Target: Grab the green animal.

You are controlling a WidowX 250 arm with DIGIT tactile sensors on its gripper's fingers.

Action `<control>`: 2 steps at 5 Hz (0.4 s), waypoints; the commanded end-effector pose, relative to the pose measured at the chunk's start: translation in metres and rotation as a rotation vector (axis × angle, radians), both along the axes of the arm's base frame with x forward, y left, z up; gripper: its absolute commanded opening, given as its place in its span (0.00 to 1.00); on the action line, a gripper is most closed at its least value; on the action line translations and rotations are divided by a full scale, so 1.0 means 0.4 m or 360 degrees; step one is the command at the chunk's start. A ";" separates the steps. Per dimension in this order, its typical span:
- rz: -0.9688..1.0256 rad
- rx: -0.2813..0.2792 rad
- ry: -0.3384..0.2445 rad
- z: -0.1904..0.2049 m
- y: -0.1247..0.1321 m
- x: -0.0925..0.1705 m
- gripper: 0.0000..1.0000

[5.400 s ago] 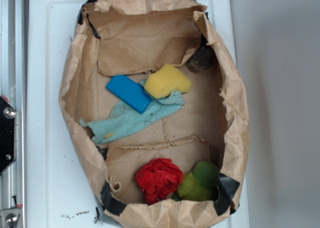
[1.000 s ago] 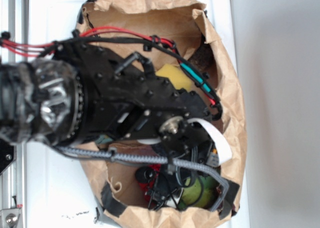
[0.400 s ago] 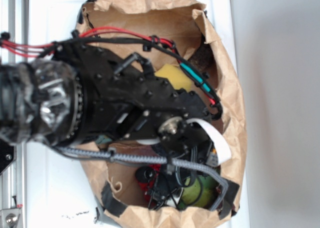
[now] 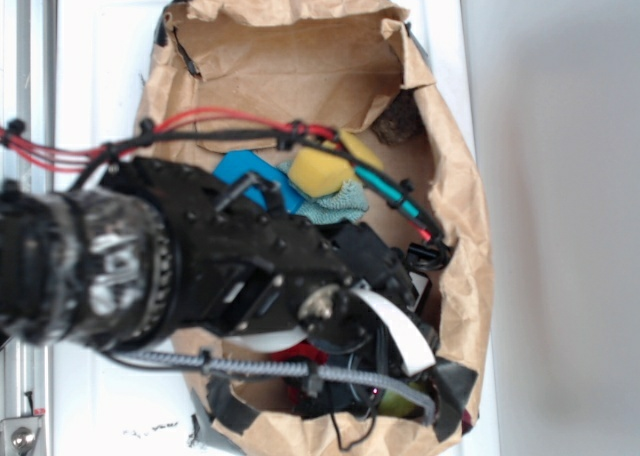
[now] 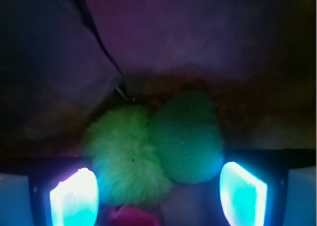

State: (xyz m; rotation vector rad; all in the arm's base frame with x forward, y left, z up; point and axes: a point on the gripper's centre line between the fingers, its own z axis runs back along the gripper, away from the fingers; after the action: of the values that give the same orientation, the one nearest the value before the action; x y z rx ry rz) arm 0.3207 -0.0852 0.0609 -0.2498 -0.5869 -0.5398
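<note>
Pincer jaws apart, straddling green animal in paper bag; no contact visible. Red plush just beside.

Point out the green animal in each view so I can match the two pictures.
Exterior: the green animal is only a sliver at the bottom right of the paper bag, mostly hidden under the arm.
Wrist: the green animal fills the centre, between the two lit fingers of the open claw.
Shared landmark: the red toy, beside it in both views.

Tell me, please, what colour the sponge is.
Yellow sponge, clearest in the exterior view.
</note>
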 end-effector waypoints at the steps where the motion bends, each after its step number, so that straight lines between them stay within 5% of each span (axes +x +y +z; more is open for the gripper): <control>1: -0.0103 -0.0027 -0.0038 0.003 -0.088 0.009 1.00; 2: -0.0084 0.0074 0.0016 -0.027 -0.100 0.029 1.00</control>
State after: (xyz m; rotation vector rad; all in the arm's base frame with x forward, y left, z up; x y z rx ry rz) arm 0.3300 -0.1007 0.0373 -0.2165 -0.5186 -0.5560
